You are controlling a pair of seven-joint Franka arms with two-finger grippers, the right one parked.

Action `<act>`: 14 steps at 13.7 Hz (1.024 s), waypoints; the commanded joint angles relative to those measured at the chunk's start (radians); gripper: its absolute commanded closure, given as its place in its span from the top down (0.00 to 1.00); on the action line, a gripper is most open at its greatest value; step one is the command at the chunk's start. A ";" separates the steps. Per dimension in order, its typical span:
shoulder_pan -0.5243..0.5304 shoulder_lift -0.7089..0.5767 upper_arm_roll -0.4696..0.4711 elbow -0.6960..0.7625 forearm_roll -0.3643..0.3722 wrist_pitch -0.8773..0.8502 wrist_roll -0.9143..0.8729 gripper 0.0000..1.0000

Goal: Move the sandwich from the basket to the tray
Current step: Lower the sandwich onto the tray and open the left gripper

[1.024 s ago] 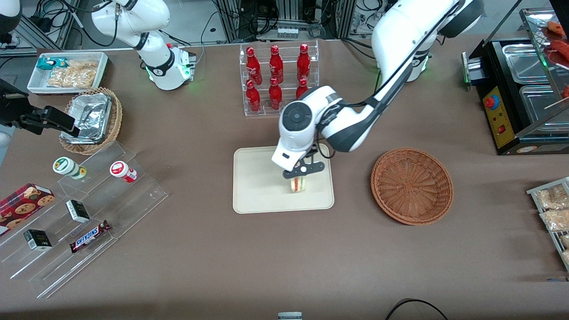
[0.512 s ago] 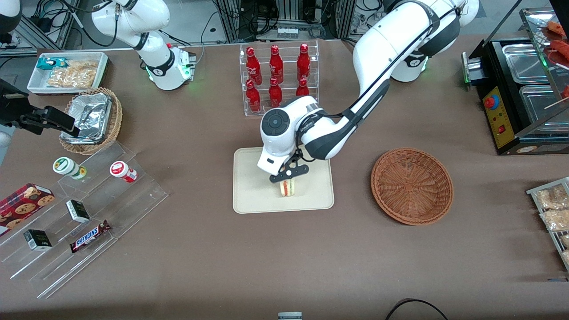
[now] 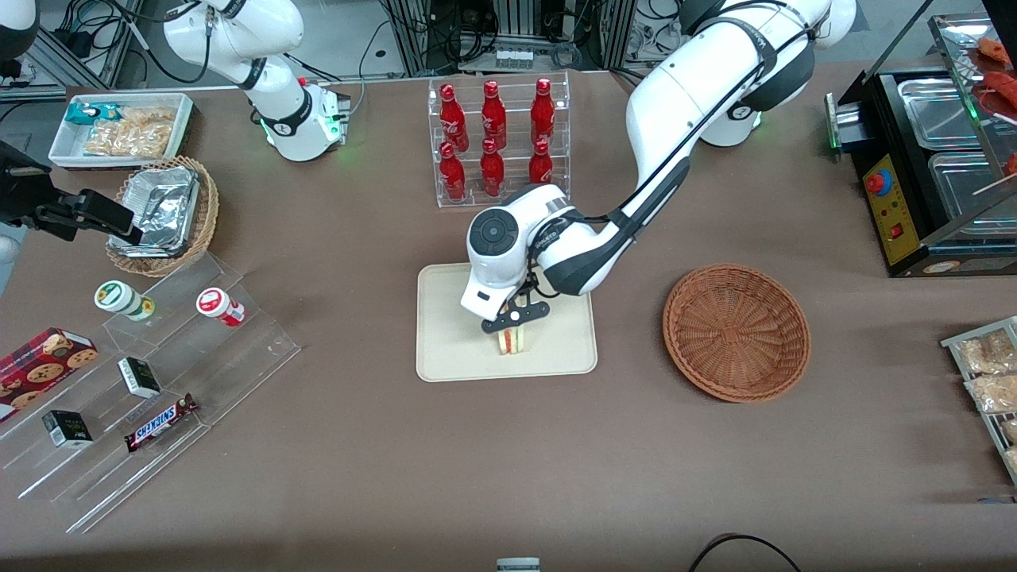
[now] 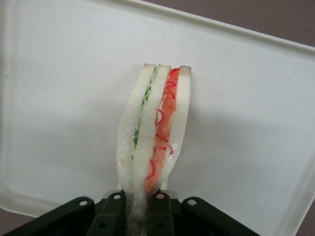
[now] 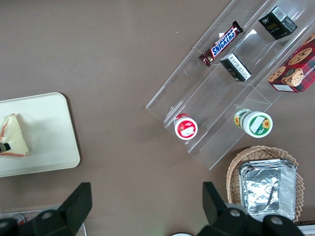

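The left arm reaches down, its hand (image 3: 512,327) pointing downward, fingers (image 4: 114,212) pinched close together.

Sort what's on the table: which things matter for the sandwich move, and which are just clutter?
Job: sandwich, shut in the gripper over the tray; basket.
Clutter: bottle rack, foil basket, Snickers, cookie box.

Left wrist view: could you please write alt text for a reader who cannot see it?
The end effector is shut on the sandwich, a pale wedge with green and red filling, held over the cream tray. Brown table shows past the tray's rim.
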 commanded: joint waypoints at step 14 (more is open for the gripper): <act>0.062 -0.228 0.002 0.021 -0.062 -0.253 0.077 1.00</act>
